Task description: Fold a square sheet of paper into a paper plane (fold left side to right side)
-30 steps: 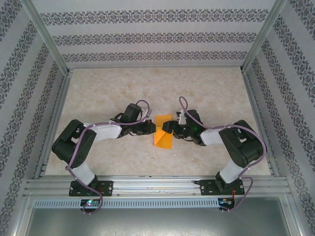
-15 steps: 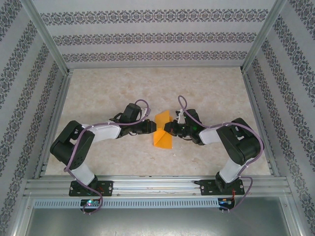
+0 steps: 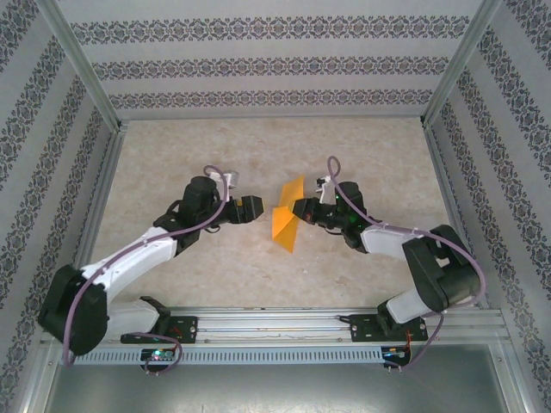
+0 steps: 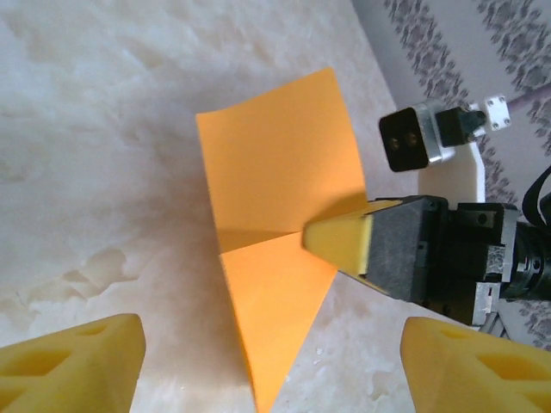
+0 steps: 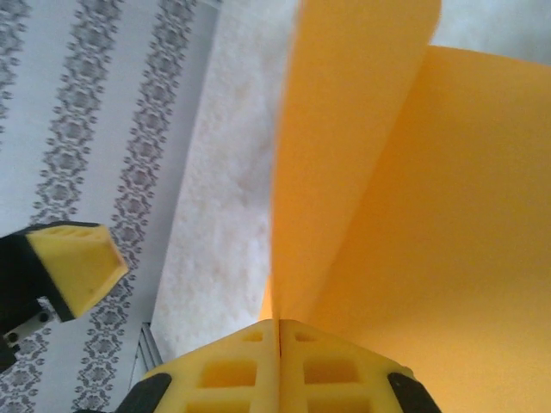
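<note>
At 9 o'clock of the sheet in the top view, the left claw (image 3: 251,209) is hanging just clear of it with its jaws standing wide and gripping nothing; in its own wrist view its yellow pads (image 4: 82,357) are sitting far apart at the two bottom corners with only paper and stone between them. In the middle of the counter (image 3: 362,155), the square sheet of paper (image 3: 287,220) is standing raised and tilted rather than lying flat, already carrying a crease, with one panel reaching toward 12 o'clock and a narrower point trailing toward 6 o'clock; whether that point is touching the counter I cannot tell. At 3 o'clock of the sheet, the right claw (image 3: 300,209) is pinching it with jaws fully closed, right where the crease meets the edge, and in the right wrist view two orange layers are splaying apart above the closed tips. Judging from this, the fold from the left side over to the right is being set up but is not yet made. To do it well, the right claw is probably best used as a steady anchor, lowering the sheet until it is lying against the counter, while the left claw is coming in low from 9 o'clock, taking only the free left edge, and carrying it across toward 3 o'clock so the edges are meeting squarely. The paper looks thin, so pulling against the pinch is risking a tear or a crooked crease.
</note>
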Available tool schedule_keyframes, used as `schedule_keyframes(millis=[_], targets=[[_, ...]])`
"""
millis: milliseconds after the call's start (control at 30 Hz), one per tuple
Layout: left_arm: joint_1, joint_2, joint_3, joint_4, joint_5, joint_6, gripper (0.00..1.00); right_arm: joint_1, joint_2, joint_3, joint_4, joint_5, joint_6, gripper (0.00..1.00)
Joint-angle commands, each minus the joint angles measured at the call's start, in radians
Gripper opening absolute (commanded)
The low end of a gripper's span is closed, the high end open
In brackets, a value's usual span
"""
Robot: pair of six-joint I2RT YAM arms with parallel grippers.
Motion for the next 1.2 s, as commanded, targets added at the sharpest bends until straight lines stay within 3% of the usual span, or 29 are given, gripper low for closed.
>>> schedule_keyframes(millis=[0,67,300,467,967,1167], targets=[[0.036,-0.098,-0.032,0.007,-0.003,-0.023,0.89,-0.023,-0.096,0.017,0.052,-0.031,-0.058,0.00],[0.060,-0.157,-0.047,0.049,0.030,-0.063,1.00,-0.038,-0.159,0.019,0.072,-0.039,-0.061,0.00],[0.114,-0.214,-0.051,0.292,0.245,-0.246,1.00,-0.053,-0.330,0.010,0.242,-0.053,-0.012,0.00],[0.107,-0.144,-0.033,0.517,0.396,-0.360,0.89,-0.051,-0.354,0.022,0.367,-0.066,0.050,0.00],[-0.015,0.025,0.029,0.705,0.484,-0.411,0.86,0.055,-0.254,0.092,0.511,-0.079,0.098,0.00],[-0.027,0.063,0.044,0.770,0.516,-0.431,0.67,0.069,-0.224,0.099,0.522,-0.086,0.105,0.00]])
